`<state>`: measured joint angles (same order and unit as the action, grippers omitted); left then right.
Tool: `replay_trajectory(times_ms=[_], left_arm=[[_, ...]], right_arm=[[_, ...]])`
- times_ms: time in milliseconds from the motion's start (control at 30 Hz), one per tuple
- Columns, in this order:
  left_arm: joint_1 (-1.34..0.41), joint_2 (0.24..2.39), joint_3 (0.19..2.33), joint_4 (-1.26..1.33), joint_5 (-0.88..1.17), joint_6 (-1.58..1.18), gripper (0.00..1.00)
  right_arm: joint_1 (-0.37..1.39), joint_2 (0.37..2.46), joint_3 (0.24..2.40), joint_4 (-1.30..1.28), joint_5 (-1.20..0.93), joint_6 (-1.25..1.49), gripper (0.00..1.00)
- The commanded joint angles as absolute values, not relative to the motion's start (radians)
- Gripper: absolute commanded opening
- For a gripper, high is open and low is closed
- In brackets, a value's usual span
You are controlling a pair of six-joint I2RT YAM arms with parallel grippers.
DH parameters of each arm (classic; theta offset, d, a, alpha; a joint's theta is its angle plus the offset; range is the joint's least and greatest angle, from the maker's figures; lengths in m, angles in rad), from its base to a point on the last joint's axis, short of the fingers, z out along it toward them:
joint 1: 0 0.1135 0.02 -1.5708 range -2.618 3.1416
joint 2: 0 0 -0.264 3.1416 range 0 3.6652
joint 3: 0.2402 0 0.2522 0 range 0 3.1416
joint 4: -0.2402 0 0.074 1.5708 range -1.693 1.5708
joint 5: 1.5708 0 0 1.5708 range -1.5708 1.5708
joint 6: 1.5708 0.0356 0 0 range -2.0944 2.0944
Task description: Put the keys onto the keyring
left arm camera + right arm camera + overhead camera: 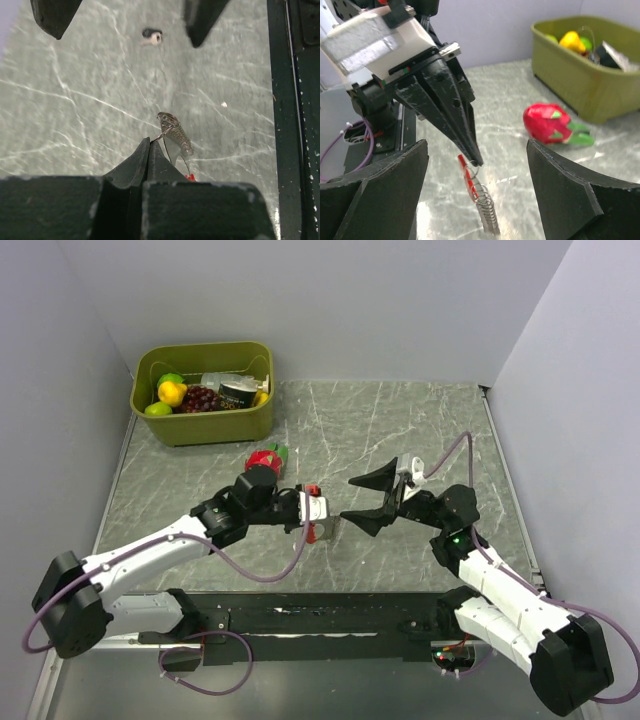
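My left gripper (322,524) is shut on the thin wire ring of the keyring and holds it above the table. In the right wrist view the keyring (487,207) hangs from the closed left tips (476,161), a silvery coil with a slim red fob (466,172) beside it. The left wrist view shows the coil (176,133) just past my shut left gripper (151,142). My right gripper (346,499) is open and empty, facing the keyring with a finger on either side (380,195). A small dark-headed silvery piece, perhaps a key (152,36), lies on the table beyond.
A red dragon fruit toy (265,457) with green leaves lies behind the left gripper; it also shows in the right wrist view (549,122). An olive bin (215,425) of toy fruit stands at the back left. Grey walls close in both sides.
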<state>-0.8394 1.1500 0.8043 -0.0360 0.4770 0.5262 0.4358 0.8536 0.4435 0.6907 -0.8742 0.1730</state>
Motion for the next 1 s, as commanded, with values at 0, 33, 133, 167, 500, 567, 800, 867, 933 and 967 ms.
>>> replay_trajectory(times_ms=[0, 33, 133, 167, 500, 567, 800, 867, 933, 967], left_arm=[[-0.845, 1.206, 0.804, -0.008, 0.479, 0.491, 0.01], [-0.847, 1.212, 0.804, 0.020, 0.500, 0.480, 0.01], [-0.857, 1.223, 0.801, 0.069, 0.547, 0.457, 0.01], [-0.856, 1.221, 0.795, 0.115, 0.555, 0.446, 0.01], [-0.854, 1.408, 0.773, 0.199, 0.508, 0.316, 0.01], [-0.851, 1.433, 0.761, 0.225, 0.479, 0.275, 0.01], [-0.807, 1.457, 0.693, 0.365, 0.372, 0.117, 0.01], [-0.795, 1.460, 0.683, 0.371, 0.344, 0.100, 0.01], [-0.785, 1.470, 0.683, 0.362, 0.304, 0.089, 0.05], [-0.781, 1.479, 0.684, 0.353, 0.292, 0.084, 0.06]], right_arm=[[0.434, 0.824, 0.407, 0.692, -0.839, 0.152, 0.86], [0.436, 0.821, 0.400, 0.689, -0.831, 0.150, 0.86], [0.434, 0.807, 0.384, 0.666, -0.822, 0.143, 0.87], [0.433, 0.799, 0.380, 0.661, -0.819, 0.141, 0.87], [0.429, 0.818, 0.334, 0.663, -0.792, 0.152, 0.87], [0.428, 0.822, 0.334, 0.649, -0.770, 0.167, 0.88], [0.428, 0.834, 0.330, 0.606, -0.716, 0.181, 0.89], [0.428, 0.828, 0.327, 0.597, -0.700, 0.184, 0.91], [0.428, 0.830, 0.328, 0.575, -0.677, 0.189, 0.99], [0.428, 0.831, 0.331, 0.572, -0.676, 0.189, 1.00]])
